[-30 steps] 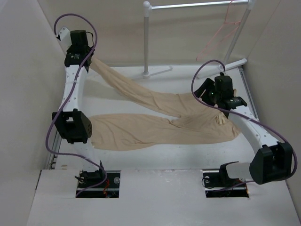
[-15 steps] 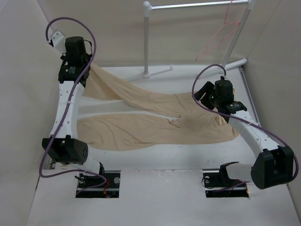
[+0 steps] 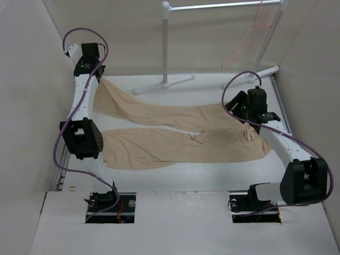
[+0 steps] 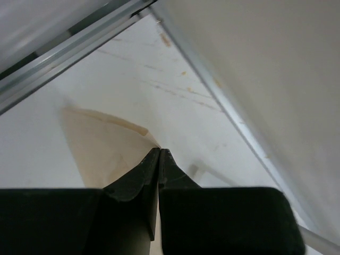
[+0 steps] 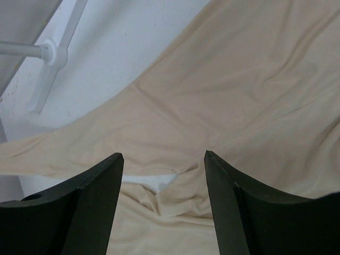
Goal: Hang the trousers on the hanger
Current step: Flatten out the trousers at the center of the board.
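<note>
From above, found the trousers [image 3: 175, 141] spread across the desk [image 3: 202, 170], waist to the right, both legs running left. Noted the far leg's end slanting up to the left gripper [image 3: 98, 78] in the far left corner, and the right gripper [image 3: 247, 112] poised over the waist end. Spotted the hanger [image 3: 245, 43] dangling from the white rack [image 3: 166, 42] at the back right, well apart from the cloth.

Through the left wrist, saw the left gripper [image 4: 160, 151] clenched, fingertips pressed together on a corner of the trousers [image 4: 101, 143].

Through the right wrist, saw the right gripper [image 5: 162, 159] released, fingers spread wide above the creased trousers [image 5: 223, 95], with a foot of the white rack [image 5: 53, 58] at upper left.
</note>
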